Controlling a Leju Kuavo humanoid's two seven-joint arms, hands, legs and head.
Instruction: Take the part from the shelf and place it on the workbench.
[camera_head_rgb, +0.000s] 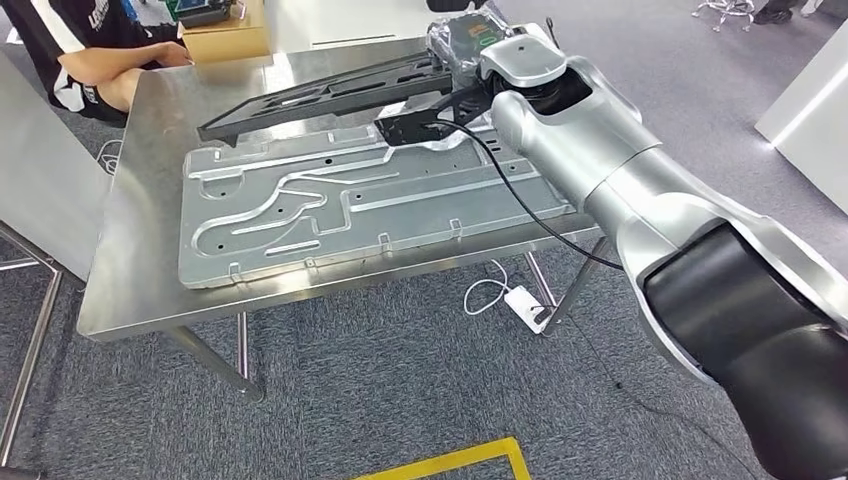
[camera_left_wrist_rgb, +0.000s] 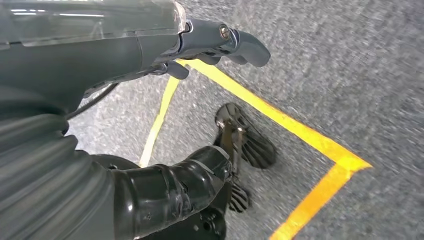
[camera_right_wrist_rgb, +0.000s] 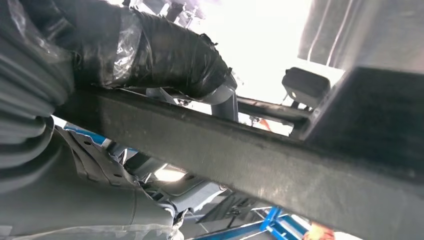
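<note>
Part (camera_head_rgb: 330, 95) gripped in my right hand (camera_head_rgb: 470, 50), tilted over counter (camera_head_rgb: 140, 290) far edge; could clip metal panel (camera_head_rgb: 370, 205) when lowered. Left hand (camera_left_wrist_rgb: 220, 45) fingers curled, empty.

The workbench (camera_head_rgb: 150, 290) is seen from high on the body, looking forward and down. The floor (camera_left_wrist_rgb: 350, 65) is viewed downward from behind the left hand (camera_left_wrist_rgb: 220, 45). The black part (camera_right_wrist_rgb: 240, 155) is seen very close from the right wrist; that part (camera_head_rgb: 320, 95) is shared with the head view.
</note>
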